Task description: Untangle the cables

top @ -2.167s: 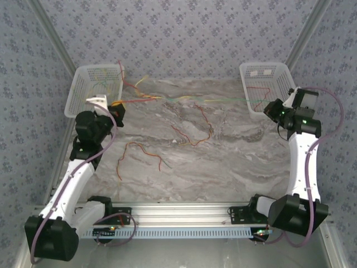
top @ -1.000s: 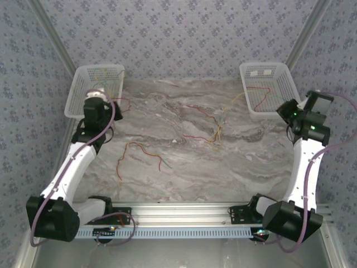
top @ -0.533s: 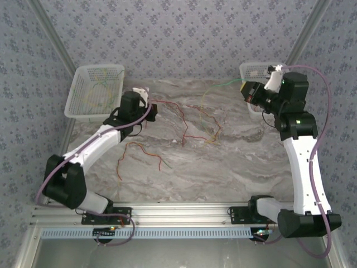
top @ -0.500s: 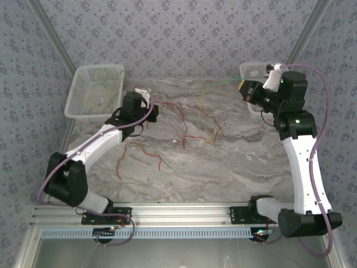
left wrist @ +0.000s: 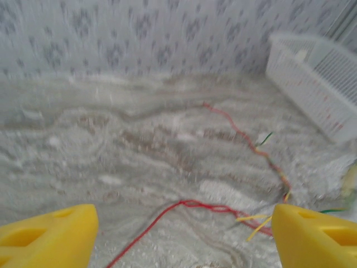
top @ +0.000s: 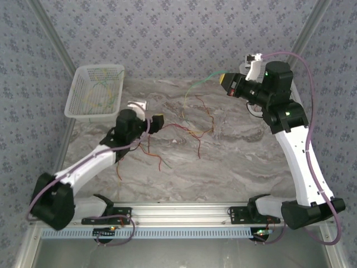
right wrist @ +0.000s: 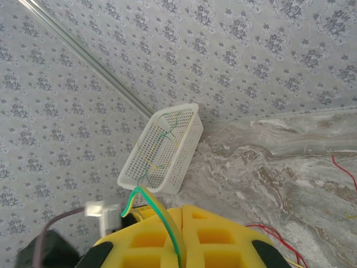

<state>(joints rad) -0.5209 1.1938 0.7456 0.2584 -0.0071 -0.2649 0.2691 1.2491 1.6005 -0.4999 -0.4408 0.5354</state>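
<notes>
Marbled surface (top: 240, 162), papered walls on three sides. We find the task partly done. The far-left basket (top: 73, 95) already holds a few sorted green and yellow strands. The remaining cables (top: 195, 127) lie in a loose knot of red, orange and yellow at mid-surface. A separate red-and-green loose length (top: 156, 158) lies nearer the left arm.

Right claw (top: 225, 79): closed on one green cable (top: 195, 86) and raised above the far edge. The strand runs down toward the knot, so it appears not yet free, though its thin lower end is hard to trace.

Left claw (top: 155, 121): fingers wide apart, gripping nothing, well above the surface, with a red cable (left wrist: 167, 215) lying between them.

We judge three steps to be left:
1. Free the green cable.
2. Separate the knot strand by strand.
3. Clear the loose length.
</notes>
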